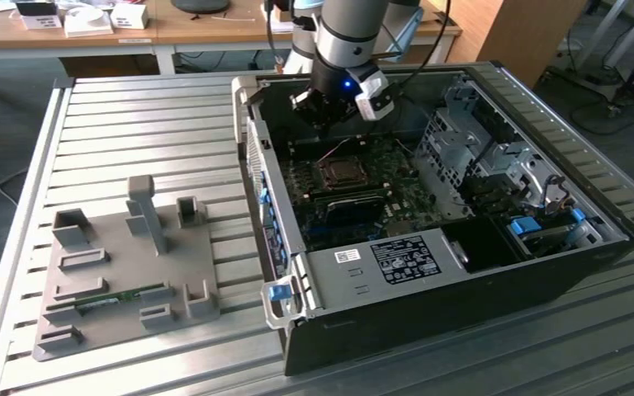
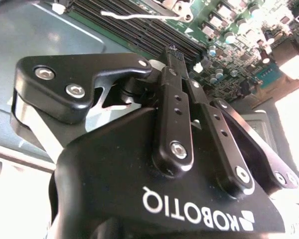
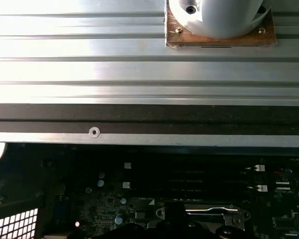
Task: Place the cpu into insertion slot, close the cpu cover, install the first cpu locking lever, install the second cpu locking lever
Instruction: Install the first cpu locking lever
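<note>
One gripper (image 1: 332, 115) hangs inside the open computer case (image 1: 253, 165), at the upper centre of the exterior view. The insertion slot (image 1: 345, 172) lies directly below it in the frame, toward the middle, on the green motherboard (image 1: 405, 190). The two are near but apart, with no contact visible. In the second wrist view the gripper (image 2: 173, 50) has its fingertips drawn close together and nothing can be seen pinched between them. The slot is square within a metal rim, and its centre reads as a dull dark patch. Whether the cpu sits there, or whether the cpu cover is down over it, cannot be told. A thin silver locking lever (image 2: 139, 17) lies at the top of the second wrist view, its long axis running alongside the black memory slots (image 2: 139, 31). Well apart, at the lower left of the exterior view, a grey fixture tray (image 1: 119, 247) holds one memory stick (image 1: 108, 302) in a holder near its lower edge.
</note>
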{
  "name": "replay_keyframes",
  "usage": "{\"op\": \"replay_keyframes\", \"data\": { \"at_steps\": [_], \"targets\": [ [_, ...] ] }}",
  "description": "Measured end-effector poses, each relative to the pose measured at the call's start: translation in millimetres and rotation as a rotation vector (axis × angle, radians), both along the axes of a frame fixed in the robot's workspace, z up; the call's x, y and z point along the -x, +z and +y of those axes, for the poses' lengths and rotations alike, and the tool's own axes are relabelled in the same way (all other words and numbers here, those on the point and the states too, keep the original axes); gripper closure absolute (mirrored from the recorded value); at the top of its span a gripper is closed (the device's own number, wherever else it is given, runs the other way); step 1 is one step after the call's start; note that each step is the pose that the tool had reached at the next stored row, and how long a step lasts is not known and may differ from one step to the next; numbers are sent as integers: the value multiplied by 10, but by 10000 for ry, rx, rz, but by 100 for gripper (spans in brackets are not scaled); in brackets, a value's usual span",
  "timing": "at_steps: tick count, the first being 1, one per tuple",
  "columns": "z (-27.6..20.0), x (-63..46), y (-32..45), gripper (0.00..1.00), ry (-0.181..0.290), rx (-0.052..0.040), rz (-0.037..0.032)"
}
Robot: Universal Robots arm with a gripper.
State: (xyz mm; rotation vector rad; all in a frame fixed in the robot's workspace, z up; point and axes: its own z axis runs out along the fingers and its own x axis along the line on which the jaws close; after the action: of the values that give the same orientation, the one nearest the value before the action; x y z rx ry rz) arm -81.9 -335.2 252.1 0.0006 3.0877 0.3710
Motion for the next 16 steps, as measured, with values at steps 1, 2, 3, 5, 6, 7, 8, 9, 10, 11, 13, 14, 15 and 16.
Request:
{"op": "replay_keyframes", "data": {
  "at_steps": [1, 2, 3, 5, 6, 7, 8, 9, 10, 11, 13, 14, 15, 16],
  "targets": [
    [0, 0, 0, 89, -1, -1, -1],
    [1, -22, -6, 89, 0, 0, 0],
    [1, -22, -17, 89, 0, 0, 0],
    [1, -22, -18, 89, 0, 0, 0],
    [1, -22, -21, 89, -1, -3, -2],
    [1, -22, -27, 89, 0, -5, -3],
    [1, -22, -33, 89, 0, -2, -2],
    [1, -22, -40, 89, 0, 0, -1],
    [1, -22, -49, 89, 0, -2, -2],
    [1, -22, -55, 89, 0, -1, -1],
    [1, -22, -58, 89, 0, 1, 0],
    [0, -22, -58, 89, 0, 3, 2],
    [1, -24, -61, 89, 1, 1, 0],
    [1, -29, -63, 89, 1, 0, -1]
  ]
}}
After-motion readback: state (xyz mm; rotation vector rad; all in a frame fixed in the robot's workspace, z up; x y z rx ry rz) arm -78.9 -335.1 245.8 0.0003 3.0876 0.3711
